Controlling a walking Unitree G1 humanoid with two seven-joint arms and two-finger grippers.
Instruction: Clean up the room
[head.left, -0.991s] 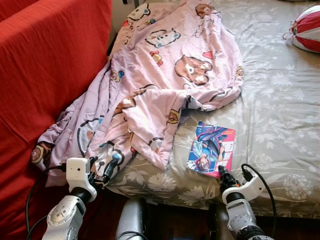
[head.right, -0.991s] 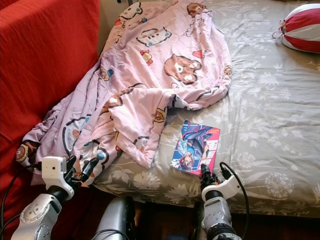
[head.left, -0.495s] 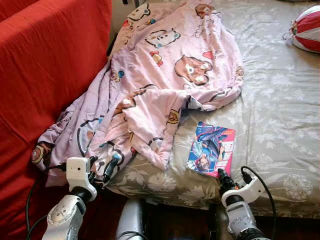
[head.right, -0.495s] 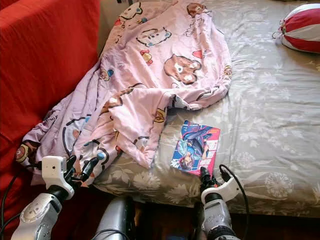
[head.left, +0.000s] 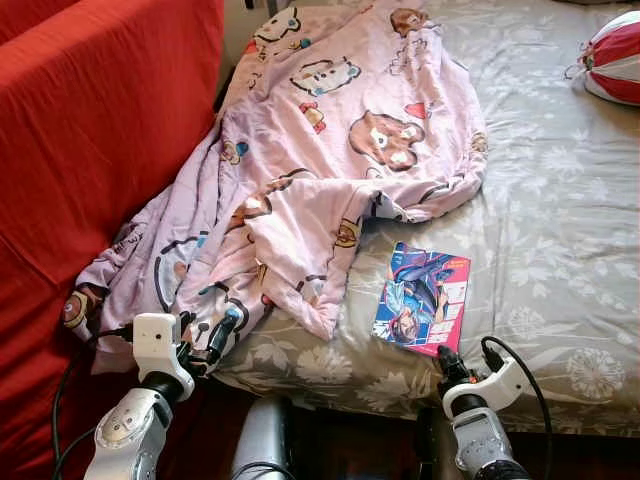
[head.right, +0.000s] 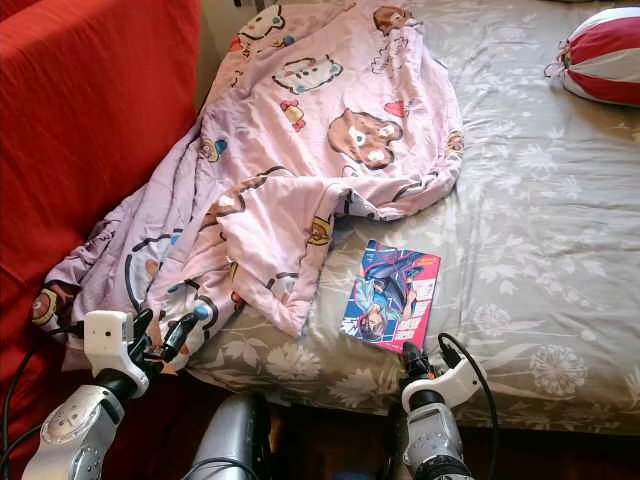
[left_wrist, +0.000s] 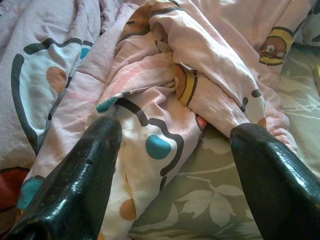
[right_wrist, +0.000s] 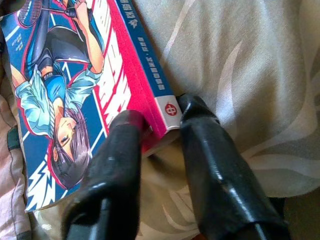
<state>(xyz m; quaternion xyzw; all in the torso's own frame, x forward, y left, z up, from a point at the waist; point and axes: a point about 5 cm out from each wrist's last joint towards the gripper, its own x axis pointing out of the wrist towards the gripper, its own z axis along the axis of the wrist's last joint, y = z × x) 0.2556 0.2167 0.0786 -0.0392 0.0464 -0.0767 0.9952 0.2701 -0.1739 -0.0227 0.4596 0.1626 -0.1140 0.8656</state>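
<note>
A comic book (head.left: 422, 296) with a blue and pink cover lies on the grey floral bed (head.left: 560, 200) near its front edge. My right gripper (head.left: 439, 353) is at the book's near corner; in the right wrist view its fingers (right_wrist: 122, 150) are shut on that corner of the book (right_wrist: 75, 85). A pink cartoon blanket (head.left: 340, 130) lies crumpled over the bed's left half and hangs off the side. My left gripper (head.left: 205, 335) sits open at the blanket's low edge, with blanket folds (left_wrist: 165, 95) just beyond its spread fingers (left_wrist: 90, 165).
A red fabric-covered sofa or wall (head.left: 90, 130) rises along the left. A red and white striped cushion (head.left: 615, 55) rests at the bed's far right. The bed's right half is bare sheet.
My right gripper has barely moved, and the comic book lies where it was. The left gripper has stayed put.
</note>
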